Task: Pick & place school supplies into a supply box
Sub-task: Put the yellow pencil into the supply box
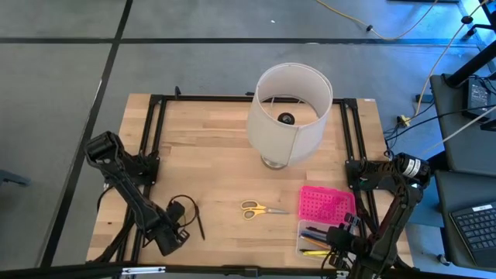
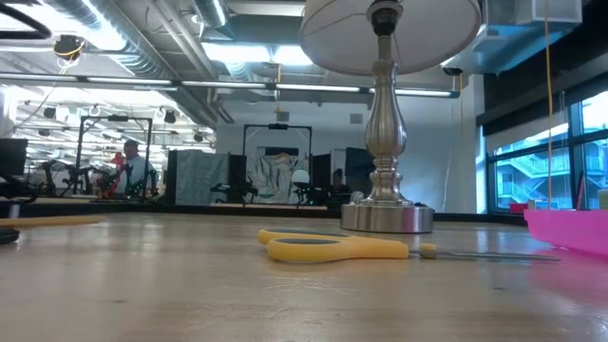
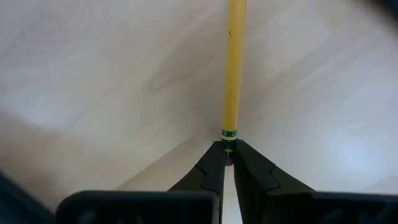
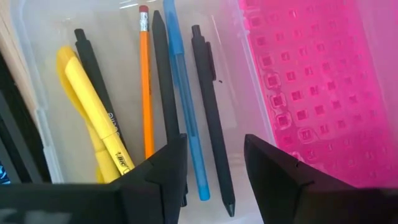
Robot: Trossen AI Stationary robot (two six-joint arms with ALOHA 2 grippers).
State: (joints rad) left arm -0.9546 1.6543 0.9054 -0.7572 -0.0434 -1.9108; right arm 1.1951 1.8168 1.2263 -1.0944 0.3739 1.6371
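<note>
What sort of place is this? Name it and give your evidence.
Probably a robotics lab or open workshop: the wooden table sits in a black frame, with bare ceiling ducts, more black rigs and a person at a workstation behind it.

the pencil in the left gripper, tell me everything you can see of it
The pencil is a slim yellow stick, seemingly painted wood, with a green-banded ferrule at its near end. The left gripper is shut on that ferrule end, so the eraser is mostly hidden between the fingers. The shaft runs straight away from the gripper over the pale wooden table; its tip is out of view.
</note>
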